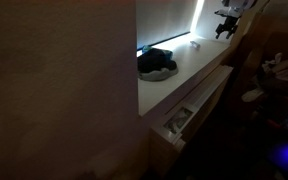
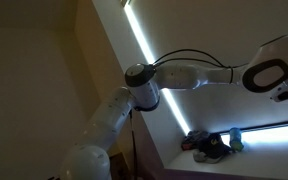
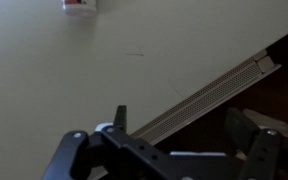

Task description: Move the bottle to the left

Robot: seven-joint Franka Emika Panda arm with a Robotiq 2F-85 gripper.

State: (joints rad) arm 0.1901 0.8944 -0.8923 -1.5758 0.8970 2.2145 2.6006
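Approach step judged in hand. The gripper [image 1: 224,28] is held above the far end of the counter [image 1: 189,70], jaws spread, nothing gripped. The bottle [image 3: 81,5], small, white, red-banded, is located near that far edge, apart from the fingers. Descent and closure around it are called for next. Counter: pale, smooth, matte. Heap [image 1: 156,64]: dark, rounded, soft-looking.

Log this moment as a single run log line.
stage: before grasp | end effector: open, empty, above counter | bottle: on counter, not held | dark heap: on counter, apart from bottle
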